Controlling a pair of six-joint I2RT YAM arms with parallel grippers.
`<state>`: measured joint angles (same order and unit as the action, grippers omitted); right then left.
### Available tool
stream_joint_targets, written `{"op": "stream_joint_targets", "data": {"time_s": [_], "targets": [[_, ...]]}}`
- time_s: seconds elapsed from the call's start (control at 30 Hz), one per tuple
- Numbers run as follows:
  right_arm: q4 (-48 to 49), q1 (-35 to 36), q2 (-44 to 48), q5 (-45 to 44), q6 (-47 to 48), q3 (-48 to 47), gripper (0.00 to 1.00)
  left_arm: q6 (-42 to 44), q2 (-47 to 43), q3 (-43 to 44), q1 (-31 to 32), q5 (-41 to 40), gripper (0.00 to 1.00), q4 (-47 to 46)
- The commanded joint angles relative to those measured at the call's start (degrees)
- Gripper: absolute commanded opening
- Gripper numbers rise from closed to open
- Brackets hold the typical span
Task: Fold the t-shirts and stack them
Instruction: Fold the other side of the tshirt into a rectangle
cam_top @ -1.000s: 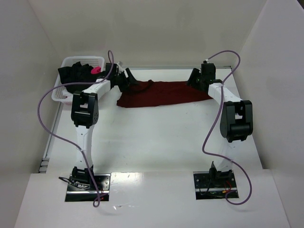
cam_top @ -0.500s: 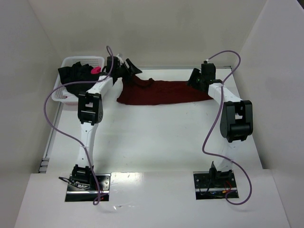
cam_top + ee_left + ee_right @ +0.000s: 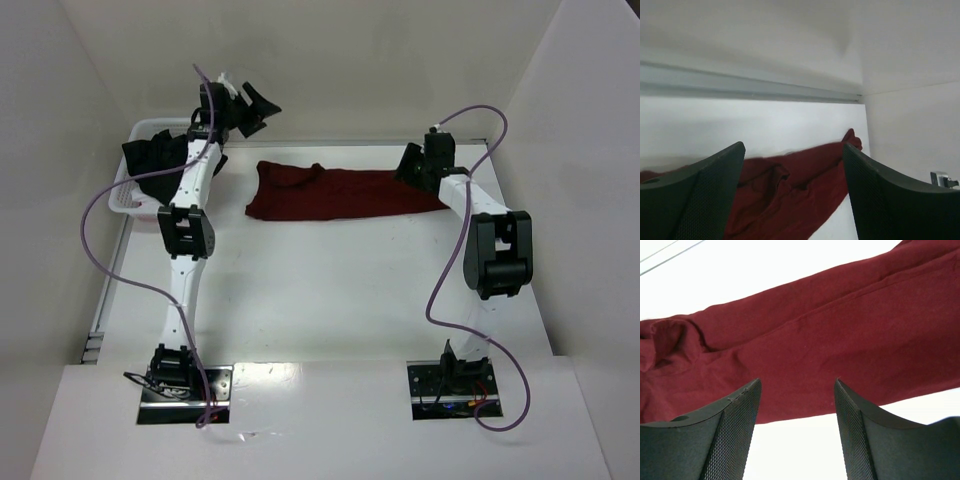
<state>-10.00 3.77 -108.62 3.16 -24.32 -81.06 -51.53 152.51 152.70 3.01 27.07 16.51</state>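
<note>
Your left gripper (image 3: 262, 110) is hovering high at the back left of the table (image 3: 350, 270), close to the rear wall. It is sitting up and to the right of the white mesh basket (image 3: 122, 205) and up and to the left of the maroon t-shirt (image 3: 340, 193). In the left wrist view its fingers (image 3: 695, 200) are standing wide apart and gripping nothing, and the maroon t-shirt (image 3: 790, 190) is showing well below them on the white surface.

That t-shirt is lying as a long, loosely folded band across the far part of the table, with its left end bunching into wrinkles. Your right gripper (image 3: 405, 168) is hanging at the shirt's right end. In the right wrist view its fingers (image 3: 730, 435) are also spreading apart over the red cloth (image 3: 840, 340), closing on none of it. The tips are not touching the fabric.

The black t-shirt (image 3: 150, 160) is sitting crumpled in the basket at the table's left edge, spilling over its rim, with your left arm crossing in front of it.
</note>
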Motion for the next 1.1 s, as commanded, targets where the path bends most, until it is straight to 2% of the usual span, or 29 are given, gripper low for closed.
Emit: {"op": "stream_joint_targets", "data": {"time_s": [0.0, 0.07, 0.13, 0.17, 0.2, 0.33, 0.4, 0.47, 0.53, 0.57, 0.6, 0.67, 0.7, 0.73, 0.83, 0.87, 0.93, 0.97, 1.0, 1.03, 1.07], "targets": [[2.4, -0.5, 0.4, -2.4, 4.2, -1.4, 0.66, 5.9, 8.9, 26.1, 1.4, 0.0, 0.86, 15.3], [0.1, -1.2, -1.8, -3.7, 5.8, -4.6, 0.66, 9.0, 4.7, 19.9, 2.0, 2.5, 0.86, 17.0], [-1.6, -1.8, -3.4, -3.7, 8.7, -7.2, 0.64, 17.1, 3.9, 25.4, 4.9, -3.5, 0.86, 26.5], [-2.6, -1.8, -4.4, -3.7, 9.8, -8.6, 0.61, 17.9, 3.2, 25.5, 5.6, -5.1, 0.86, 28.0], [-4.6, -1.8, -6.5, -4.2, 11.1, -11.4, 0.54, 19.1, 1.4, 23.9, 6.1, -5.1, 0.86, 28.0], [-9.2, -3.6, -11.0, -7.1, 14.8, -18.3, 0.3, 23.9, -1.7, 21.6, 8.2, -11.2, 0.67, 34.4], [-10.2, -4.1, -11.5, -7.1, 17.3, -20.3, 0.3, 25.6, -5.1, 19.5, 8.2, -11.9, 0.58, 36.6], [-10.2, -4.1, -11.0, -6.2, 18.7, -19.7, 0.42, 26.9, -8.4, 16.9, 8.9, -14.7, 0.56, 38.6], [-8.4, -4.7, -8.9, -4.5, 18.7, -18.6, 0.47, 28.8, -14.8, 11.3, 8.9, -14.7, 0.56, 39.2], [-7.8, -5.3, -6.4, -3.3, 19.2, -17.5, 0.55, 31.5, -27.0, 2.0, 9.9, -18.6, 0.58, 41.4], [-7.8, -5.3, -6.3, -3.2, 19.2, -17.5, 0.57, 31.6, -29.7, -0.6, 9.9, -18.6, 0.6, 41.4], [-7.8, -5.3, -5.0, -1.4, 19.2, -16.4, 0.6, 32.2, -35.1, -7.1, 12.0, -24.9, 0.64, 40.9], [-6.2, -5.3, -3.5, -0.3, 19.2, -14.8, 0.61, 32.2, -40.6, -11.4, 12.6, -26.5, 0.67, 39.5], [-5.6, -5.3, -2.8, 0.4, 19.2, -14.0, 0.65, 32.2, -43.4, -22.1, 13.2, -27.6, 0.75, 37.3], [-4.0, -5.3, -1.8, 1.1, 19.2, -11.8, 0.75, 26.5, -53.7, -41.9, 13.2, -24.2, 0.86, 22.1], [-4.0, -5.3, -1.8, 1.1, 19.2, -11.8, 0.77, 24.2, -55.5, -53.9, 13.2, -21.3, 0.9, 13.2], [-4.5, -5.3, -1.8, 1.1, 19.9, -11.8, 0.83, 15.6, -59.2, -65.5, 13.2, -19.7, 0.92, 3.5], [-4.5, -5.3, -1.3, 1.1, 19.9, -11.8, 0.85, 12.6, -59.8, -71.1, 13.2, -19.7, 0.92, -6.7], [-4.0, -5.3, -1.2, 1.1, 19.9, -11.0, 0.87, 6.6, -59.8, -76.4, 13.8, -19.7, 0.92, -12.1], [-4.0, -5.3, -1.2, 1.1, 19.9, -10.1, 0.87, 3.9, -59.8, -85.6, 13.8, -19.7, 0.92, -17.3], [-3.5, -5.3, -0.6, 1.1, 20.5, -10.1, 0.89, 1.7, -58.7, -88.9, 13.8, -20.6, 0.92, -26.1]]}}
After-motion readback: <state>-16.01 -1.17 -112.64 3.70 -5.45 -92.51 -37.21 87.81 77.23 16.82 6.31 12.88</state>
